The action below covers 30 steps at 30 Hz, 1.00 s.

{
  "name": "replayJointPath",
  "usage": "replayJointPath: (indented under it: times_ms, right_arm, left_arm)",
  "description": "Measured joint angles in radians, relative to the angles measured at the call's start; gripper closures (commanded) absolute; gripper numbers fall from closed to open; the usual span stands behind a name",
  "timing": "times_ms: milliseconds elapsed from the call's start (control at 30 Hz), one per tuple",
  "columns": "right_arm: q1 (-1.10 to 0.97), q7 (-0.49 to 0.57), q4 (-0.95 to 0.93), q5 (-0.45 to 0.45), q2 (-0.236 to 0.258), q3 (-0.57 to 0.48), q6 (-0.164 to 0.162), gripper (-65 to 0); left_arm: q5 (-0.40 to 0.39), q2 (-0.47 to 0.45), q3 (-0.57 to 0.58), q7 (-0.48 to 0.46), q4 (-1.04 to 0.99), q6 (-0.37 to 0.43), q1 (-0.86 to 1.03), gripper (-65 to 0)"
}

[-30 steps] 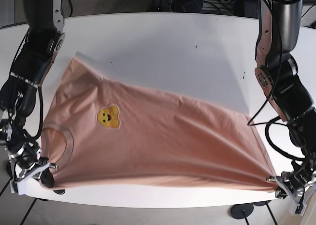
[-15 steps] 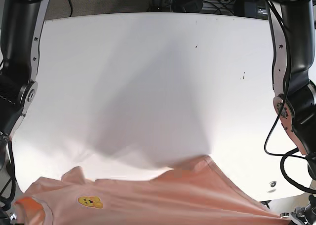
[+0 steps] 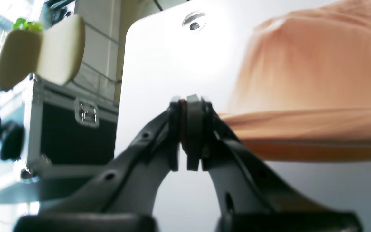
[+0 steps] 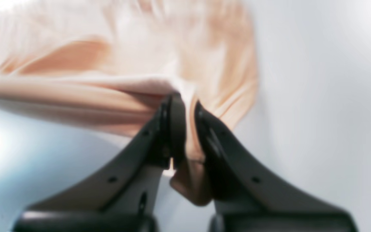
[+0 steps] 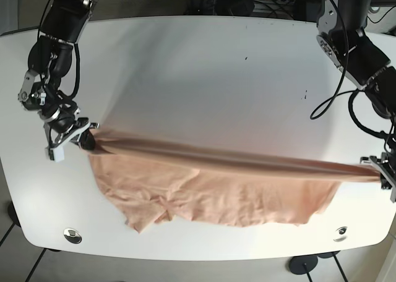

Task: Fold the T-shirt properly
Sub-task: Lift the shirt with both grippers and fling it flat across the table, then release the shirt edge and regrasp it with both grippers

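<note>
The peach T-shirt [image 5: 210, 189] is stretched in a taut band between my two grippers, with its lower part lying crumpled on the white table [image 5: 204, 65]. No print shows on it. My right gripper [image 5: 86, 138] is shut on the shirt's end at the left of the base view. My left gripper [image 5: 378, 169] is shut on the other end at the table's right edge. In the left wrist view the left gripper [image 3: 190, 129] pinches a fold of shirt [image 3: 301, 80]. In the right wrist view the right gripper [image 4: 185, 129] clamps bunched shirt cloth [image 4: 108, 80].
Two round cable holes sit near the table's front edge [image 5: 72, 235] [image 5: 339, 232]. Cables and dark gear lie behind the far edge [image 5: 247, 0]. A black flight case [image 3: 69, 135] stands beside the table in the left wrist view.
The shirt was hanging low at the front edge with the yellow print showing. Both arms have carried it back over the table, and it now lies stretched with the print hidden.
</note>
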Motion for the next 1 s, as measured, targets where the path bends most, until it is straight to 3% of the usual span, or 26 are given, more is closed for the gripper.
replayJointPath:
  times_ms: [167, 367, 533, 700, 867, 1000]
  right_arm:
    - [-0.226, 0.003, 0.103, -0.009, -0.01, 0.037, 0.011, -1.6]
    - [-0.394, 0.003, 0.212, -0.001, -0.011, 0.036, 0.011, -1.9]
    - [-0.48, 0.005, 0.241, 0.033, -0.028, 0.052, 0.012, -1.9]
    - [-0.493, 0.008, 0.24, 0.038, -0.041, 0.062, 0.011, -1.9]
    - [-0.498, 0.009, 0.21, 0.036, -0.042, 0.067, 0.011, -1.9]
    - [-0.497, 0.011, 0.2, 0.039, -0.056, 0.109, 0.013, -1.9]
  left_arm:
    - [0.008, 0.106, -0.117, 0.022, 0.173, 0.0, 0.362, 0.0]
    - [0.006, 0.183, -0.273, 0.023, 0.195, 0.0, 0.521, 0.0]
    - [0.009, 0.179, -0.292, 0.013, 0.192, 0.0, 0.559, 0.0]
    - [0.012, 0.123, -0.177, 0.0, 0.155, 0.002, 0.436, 0.0]
    - [0.022, 0.045, -0.07, 0.021, -0.085, 0.003, 0.317, 0.0]
    - [0.011, 0.006, -0.002, -0.121, -0.233, 0.003, 0.261, 0.0]
